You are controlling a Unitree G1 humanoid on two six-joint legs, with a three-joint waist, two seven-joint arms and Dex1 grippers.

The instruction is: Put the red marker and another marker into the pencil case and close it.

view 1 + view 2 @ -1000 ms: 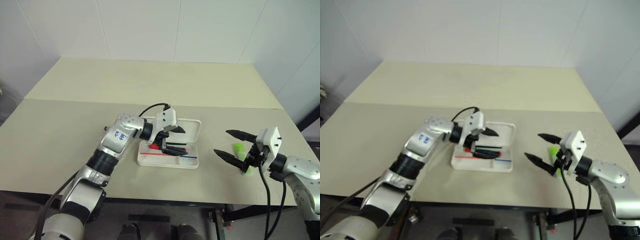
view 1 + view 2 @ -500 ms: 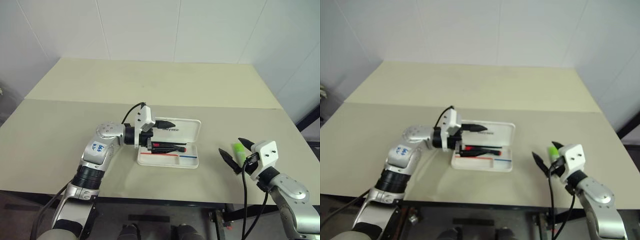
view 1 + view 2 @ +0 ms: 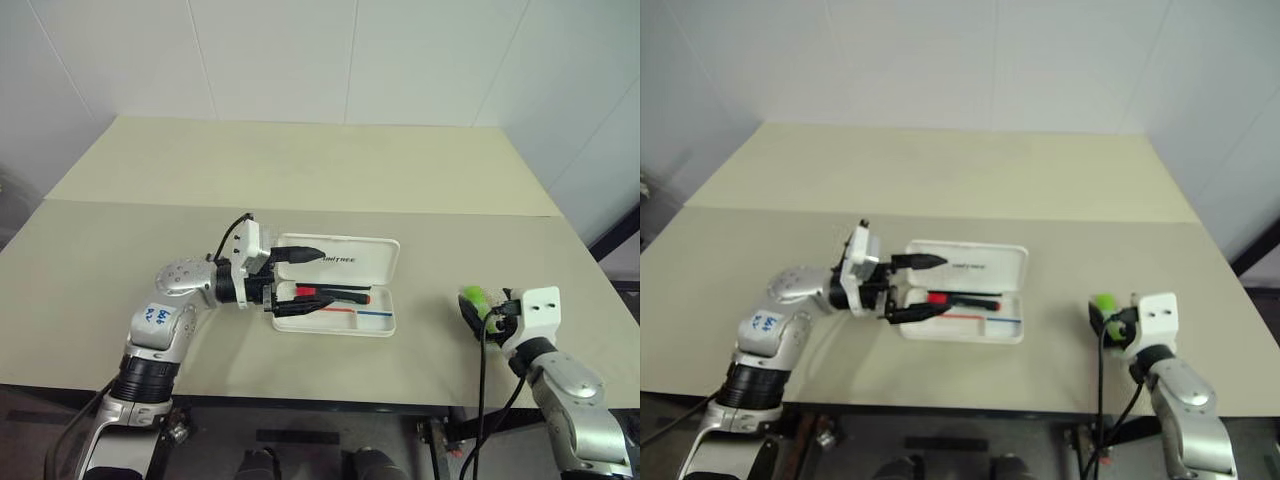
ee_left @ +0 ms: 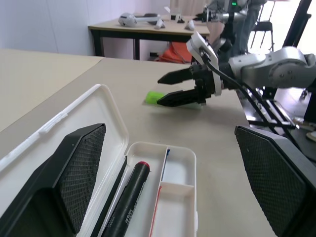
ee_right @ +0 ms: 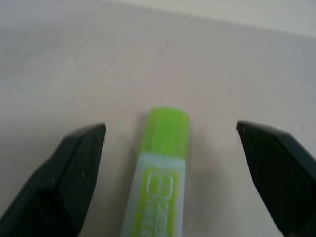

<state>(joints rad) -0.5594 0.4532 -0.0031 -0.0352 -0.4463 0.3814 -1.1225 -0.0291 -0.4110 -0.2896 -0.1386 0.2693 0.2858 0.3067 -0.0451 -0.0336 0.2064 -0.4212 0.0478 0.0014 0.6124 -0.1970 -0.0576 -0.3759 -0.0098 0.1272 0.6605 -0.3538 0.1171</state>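
Left end effector [image 3: 300,282] hangs empty with its fingers spread wide at the left end of the pencil case [image 3: 345,262]. Just past its fingertips the red marker [image 3: 332,295] lies in the tray, so the lid stands open, probably to take a second pen. Farther right, the right end effector [image 4: 178,88] sits low over the bench [image 3: 300,180], fingers equally spread, straddling the lime-green marker [image 5: 160,168] lying flat between them, seemingly lined up for a grasp.

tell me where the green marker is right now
The green marker lies on the table at the robot's right, between the open right gripper's fingers, well apart from the pencil case.
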